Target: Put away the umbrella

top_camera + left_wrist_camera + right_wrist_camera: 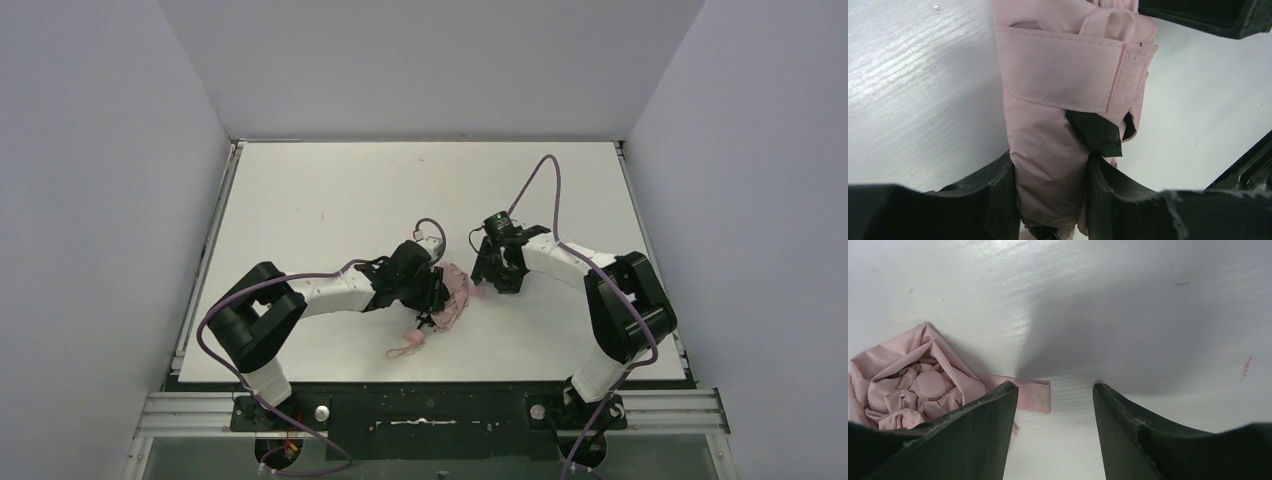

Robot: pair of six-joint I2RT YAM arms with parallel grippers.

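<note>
Beneath the left gripper (pixel 433 292), the clamped umbrella (pixel 460 284) is partly hidden.

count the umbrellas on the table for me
1: the folded pink umbrella, near the front middle of the table, held by the left gripper, with the right gripper open beside it. None looks hidden.

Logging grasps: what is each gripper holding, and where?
Left gripper clamps the folded umbrella around its bundled canopy, near its strap. Right gripper holds nothing.

The umbrella (pixel 1045 160) is matt cloth, the table (pixel 913 90) smooth.
</note>
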